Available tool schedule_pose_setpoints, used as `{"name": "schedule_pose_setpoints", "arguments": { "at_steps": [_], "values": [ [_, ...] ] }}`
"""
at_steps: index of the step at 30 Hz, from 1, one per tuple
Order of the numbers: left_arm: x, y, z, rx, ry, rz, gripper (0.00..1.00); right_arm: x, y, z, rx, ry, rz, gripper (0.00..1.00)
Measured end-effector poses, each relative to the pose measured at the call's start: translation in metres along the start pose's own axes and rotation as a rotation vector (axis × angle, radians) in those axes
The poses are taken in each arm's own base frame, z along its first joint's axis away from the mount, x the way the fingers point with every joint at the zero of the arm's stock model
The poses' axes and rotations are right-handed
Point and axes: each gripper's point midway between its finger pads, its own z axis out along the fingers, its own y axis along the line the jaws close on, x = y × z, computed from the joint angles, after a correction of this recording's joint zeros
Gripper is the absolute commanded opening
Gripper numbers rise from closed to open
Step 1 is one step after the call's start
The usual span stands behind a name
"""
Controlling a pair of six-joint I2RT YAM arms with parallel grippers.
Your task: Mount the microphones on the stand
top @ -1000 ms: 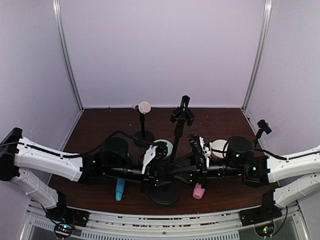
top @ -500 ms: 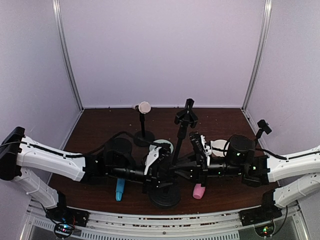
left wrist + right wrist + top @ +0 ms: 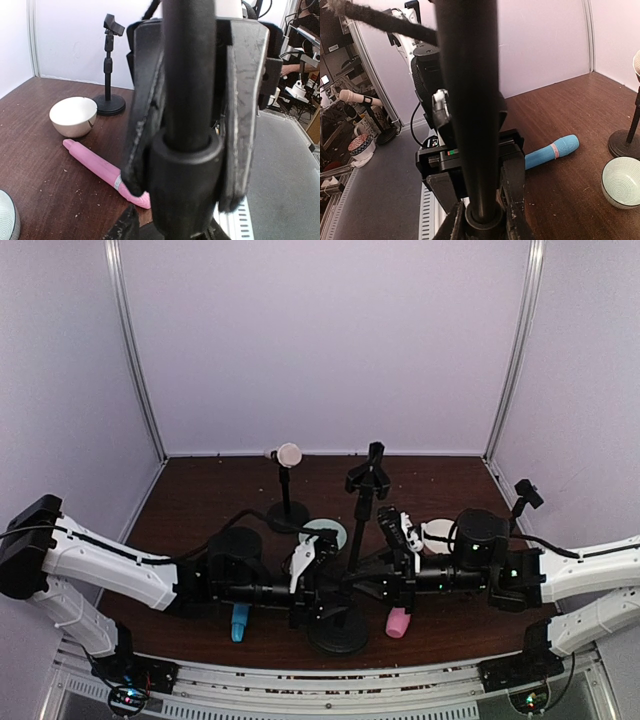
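Left tool point(image 3: 192, 130) and right tool point(image 3: 482, 220) both pinch the centre stand point(image 3: 358, 530) by its pole. It's just slid slightly rightward, clip empty. Pink microphone point(image 3: 100, 167) lies right of its base, sky-blue microphone point(image 3: 552, 150) left, cream microphone point(image 3: 288, 454) clipped up behind. A patterned bowl point(image 3: 622, 182) crowds its far side.

The left arm point(image 3: 110, 565) and right arm point(image 3: 590, 570) both stretch low and inward, forearms nearly level, and meet in the middle. The left gripper point(image 3: 328, 590) is clamped low on the stand pole point(image 3: 357, 530), with its fingers point(image 3: 145, 115) on either side. The right gripper point(image 3: 374, 580) comes in from the opposite side. Its fingers point(image 3: 514, 200) are closed around the same pole.
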Motion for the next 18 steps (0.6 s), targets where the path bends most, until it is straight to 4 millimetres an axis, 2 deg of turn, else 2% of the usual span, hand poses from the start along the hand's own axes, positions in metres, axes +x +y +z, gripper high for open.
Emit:
{"name": "schedule_pose_setpoints", "arguments": {
  "at_steps": [5, 9, 11, 14, 15, 17, 18],
  "values": [
    [0.001, -0.002, 0.000, 0.005, -0.008, 0.009, 0.42, -0.003, -0.002, -0.002, 0.008, -0.007, -0.001, 0.08],
    [0.004, -0.004, 0.002, 0.007, -0.002, 0.017, 0.39, -0.008, -0.001, -0.003, 0.008, -0.017, -0.004, 0.08],
    [0.006, -0.004, 0.003, 0.008, 0.001, 0.020, 0.29, -0.011, -0.001, -0.003, 0.007, -0.024, -0.006, 0.08],
    [0.007, -0.004, 0.004, 0.009, 0.003, 0.027, 0.03, -0.016, -0.001, -0.003, 0.008, -0.034, -0.011, 0.07],
    [0.007, -0.004, 0.004, 0.010, 0.003, 0.019, 0.00, -0.016, -0.001, -0.003, 0.011, -0.033, -0.011, 0.07],
    [0.007, -0.003, 0.004, 0.003, 0.002, 0.018, 0.00, -0.016, -0.002, -0.003, 0.013, -0.033, -0.021, 0.00],
    [0.007, -0.002, 0.004, -0.005, 0.001, 0.019, 0.00, -0.016, -0.003, -0.003, 0.020, -0.034, -0.024, 0.00]
  ]
}}
